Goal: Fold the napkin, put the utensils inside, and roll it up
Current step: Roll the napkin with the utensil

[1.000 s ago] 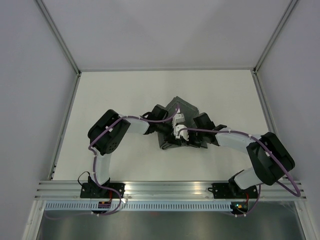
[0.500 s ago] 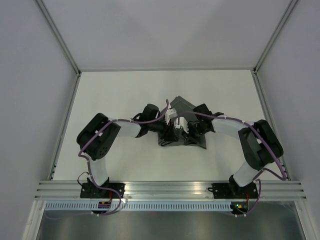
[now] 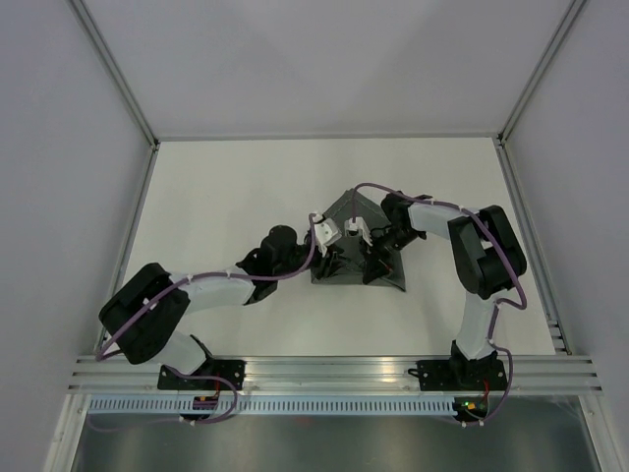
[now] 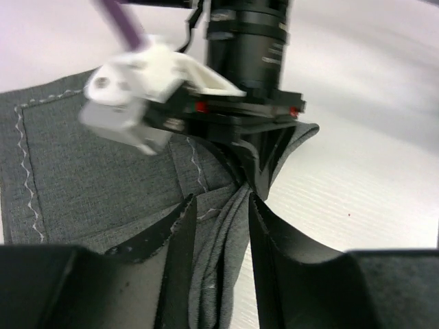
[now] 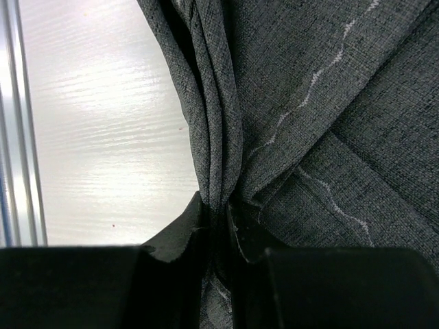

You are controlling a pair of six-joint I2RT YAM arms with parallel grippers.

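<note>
The dark grey napkin (image 3: pixel 354 208) lies bunched in a rough triangle at mid table. My left gripper (image 3: pixel 331 262) comes at its near left side. In the left wrist view the gripper (image 4: pixel 219 200) is opening above a thick gathered fold of the napkin (image 4: pixel 89 164). My right gripper (image 3: pixel 372 258) is just to the right. In the right wrist view the gripper (image 5: pixel 216 211) is shut tight on several layers of the napkin (image 5: pixel 329 103). Only the right gripper holds the gathered ridge. The utensil is not in view.
The white table (image 3: pixel 216 197) is bounded by grey walls with metal frame posts (image 3: pixel 118 79). An aluminium rail (image 3: pixel 334 369) runs along the near edge and also shows in the right wrist view (image 5: pixel 20 123).
The left arm has swung its elbow low and to the left, and the right arm has folded in closer. Both grippers stay at the napkin, and its near part has gathered into a ridge.
</note>
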